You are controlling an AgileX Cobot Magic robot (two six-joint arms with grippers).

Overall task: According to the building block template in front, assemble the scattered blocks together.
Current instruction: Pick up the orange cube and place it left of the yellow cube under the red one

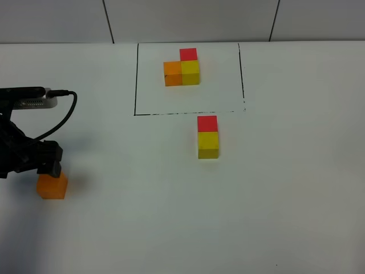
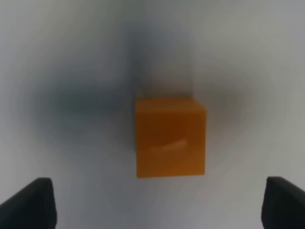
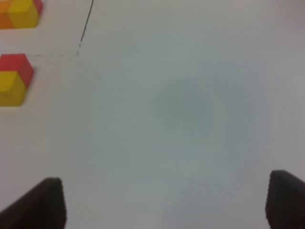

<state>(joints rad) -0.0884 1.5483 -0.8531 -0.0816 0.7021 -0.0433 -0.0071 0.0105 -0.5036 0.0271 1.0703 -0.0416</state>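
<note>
**One orange block short of the pattern**

One loose orange block (image 2: 170, 138) sits centred ahead of the left gripper (image 2: 157, 205). Its jaws are spread wide, clear of both sides, placed for a straight pinch, I'd say. The right gripper (image 3: 167, 200) is open too, with only bare table (image 3: 190, 109) between its jaws. Off to its side, a yellow block (image 1: 209, 145) and red block (image 1: 207, 123) stand pressed together, lacking the orange neighbour. Beyond them lies the template (image 1: 182, 68) to copy.
</note>
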